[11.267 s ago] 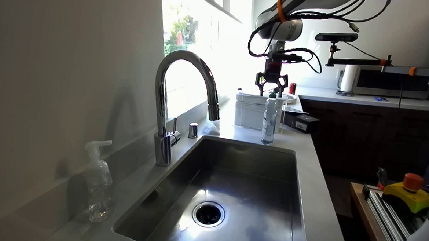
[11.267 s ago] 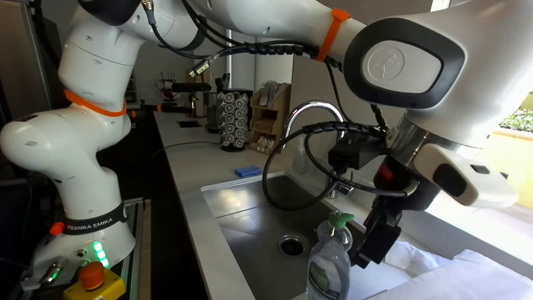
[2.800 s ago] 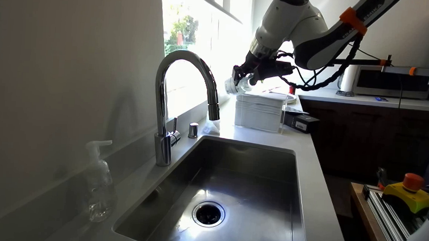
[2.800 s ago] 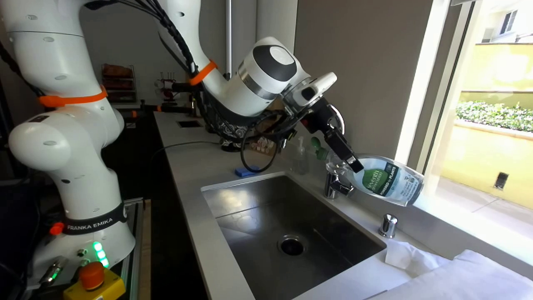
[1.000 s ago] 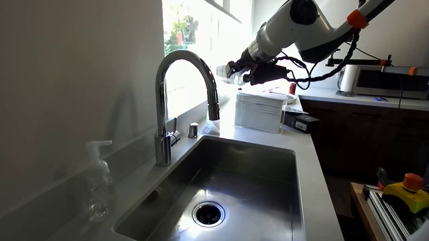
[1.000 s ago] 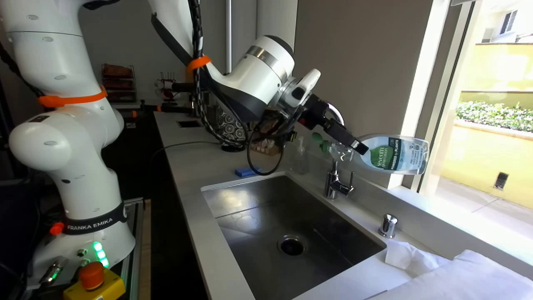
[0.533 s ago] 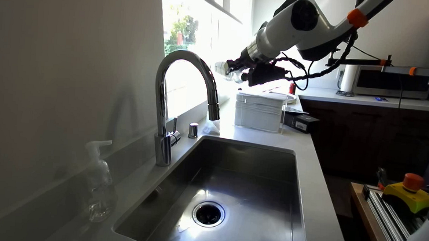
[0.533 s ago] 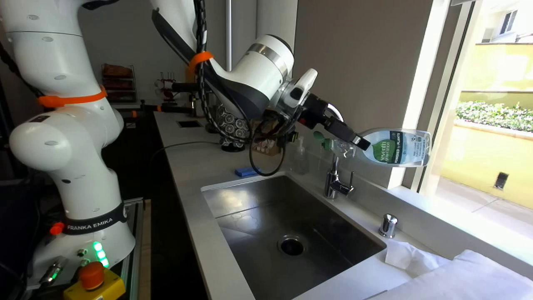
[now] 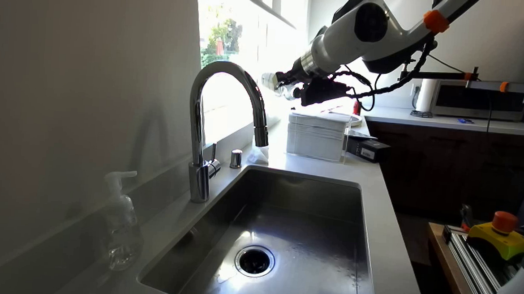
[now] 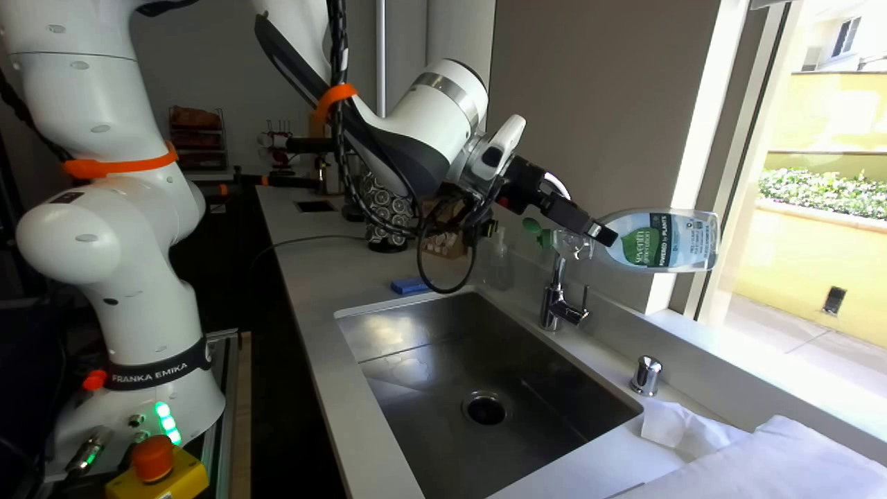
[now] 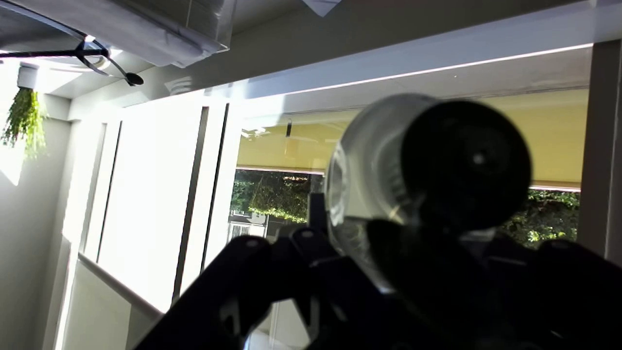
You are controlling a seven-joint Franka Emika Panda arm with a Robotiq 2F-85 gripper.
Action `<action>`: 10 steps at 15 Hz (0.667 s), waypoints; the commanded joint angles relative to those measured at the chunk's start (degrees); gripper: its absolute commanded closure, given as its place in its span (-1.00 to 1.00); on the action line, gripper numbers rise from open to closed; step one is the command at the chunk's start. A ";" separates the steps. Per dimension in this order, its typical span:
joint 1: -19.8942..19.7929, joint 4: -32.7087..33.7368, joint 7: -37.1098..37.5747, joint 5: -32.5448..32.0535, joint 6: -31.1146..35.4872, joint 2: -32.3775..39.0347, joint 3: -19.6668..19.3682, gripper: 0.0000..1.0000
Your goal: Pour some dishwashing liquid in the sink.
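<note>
The dishwashing liquid [image 10: 669, 242] is a clear bottle with a green-and-blue label and a green cap [image 10: 546, 238], its lid flipped up. It lies almost level in the air, cap toward the robot side and base toward the window. My gripper [image 10: 601, 234] is shut on its upper part. In the wrist view the cap [image 11: 466, 165] looks like a dark disc in front of the bottle [image 11: 359, 155], hiding one finger. The steel sink [image 9: 302, 185] is lower down, with a round drain [image 9: 255, 261] and small dark marks [image 9: 349, 272] on its floor.
An arched chrome faucet [image 9: 230, 68] rises on the window side. Beyond the sink stands a white box [image 9: 316, 138], with a black box [image 9: 368, 149] beside it. A clear pump bottle [image 9: 122, 229], a blue sponge [image 10: 410, 285] and white cloth [image 10: 776, 457] lie around.
Earlier the bottle stood upright on the counter; it is now lifted and tipped over. Over the last second its base rose slightly, and small dark marks appeared on the sink floor.
</note>
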 commanded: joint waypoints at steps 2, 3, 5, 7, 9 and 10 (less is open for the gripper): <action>0.47 -0.39 3.75 -3.24 -1.86 -1.06 0.33 0.37; 0.48 -0.40 3.88 -3.36 -1.92 -1.05 0.34 0.37; 0.60 -0.43 4.95 -4.47 -2.45 -1.13 0.44 0.37; 0.69 -0.47 6.05 -5.51 -2.85 -1.22 0.53 0.37; 0.75 -0.52 6.86 -6.33 -3.19 -1.25 0.65 0.37; 0.87 -0.55 7.65 -7.09 -3.65 -1.31 0.72 0.37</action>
